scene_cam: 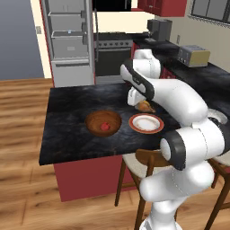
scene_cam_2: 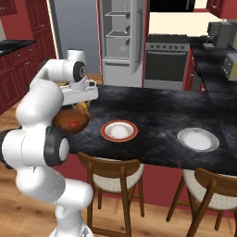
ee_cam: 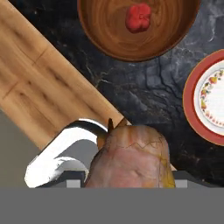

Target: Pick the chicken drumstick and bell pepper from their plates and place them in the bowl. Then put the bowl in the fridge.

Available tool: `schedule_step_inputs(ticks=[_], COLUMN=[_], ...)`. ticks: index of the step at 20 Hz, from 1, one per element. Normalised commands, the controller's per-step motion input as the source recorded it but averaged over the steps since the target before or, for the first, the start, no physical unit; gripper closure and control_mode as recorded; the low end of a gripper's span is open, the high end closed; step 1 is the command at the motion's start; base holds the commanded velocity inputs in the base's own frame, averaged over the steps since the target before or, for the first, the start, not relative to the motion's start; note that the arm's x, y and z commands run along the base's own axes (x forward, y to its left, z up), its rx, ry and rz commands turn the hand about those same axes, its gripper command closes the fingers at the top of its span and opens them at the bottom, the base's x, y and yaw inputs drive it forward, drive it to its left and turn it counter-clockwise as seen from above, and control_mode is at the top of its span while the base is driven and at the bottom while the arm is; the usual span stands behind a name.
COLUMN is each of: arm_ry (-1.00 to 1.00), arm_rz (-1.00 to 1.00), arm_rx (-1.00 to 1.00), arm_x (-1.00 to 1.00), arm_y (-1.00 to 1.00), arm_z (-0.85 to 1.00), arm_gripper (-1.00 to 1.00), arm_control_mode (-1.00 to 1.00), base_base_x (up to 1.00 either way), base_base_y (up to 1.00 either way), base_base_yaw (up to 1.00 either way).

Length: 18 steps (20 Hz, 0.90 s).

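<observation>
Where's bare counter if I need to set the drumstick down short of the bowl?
Bare black counter lies between the red-rimmed plate and the grey plate, and behind both plates toward the fridge. It is crowded by the bowl, where the arm hangs with the drumstick.

Pepper (ee_cam: 138,18) in bowl (ee_cam: 109,41); drumstick (ee_cam: 131,157) held aloft.

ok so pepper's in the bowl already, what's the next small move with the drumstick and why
Probably carry the chicken drumstick sideways until it hangs over the bowl, then let go. The gripper holds it above the dark counter, beside the bowl rather than over it. The bell pepper already lies inside, and the red-rimmed plate is bare.
</observation>
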Motion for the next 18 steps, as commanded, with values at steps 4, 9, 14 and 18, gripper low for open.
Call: schedule_step_inputs(ticks=[4,9,14,18], arm_ry=[-0.13,-0.07,-0.09,-0.08], arm_rz=[-0.01,-0.01,-0.02,-0.05], arm_rx=[-0.03,-0.02,0.00,0.00], arm_x=[0.27,0.26,0.32,0.40], arm_y=[0.85,0.82,0.71,0.47], arm_z=[-0.01,-0.08,-0.10,-0.19], arm_gripper=[1.00,1.00,1.00,1.00], arm_control_mode=[-1.00,-1.00,-1.00,-1.00], base_base_x=[0.00,0.00,0.00,0.00], base_base_y=[0.00,0.00,0.00,0.00], base_base_yaw=[0.00,0.00,0.00,0.00])
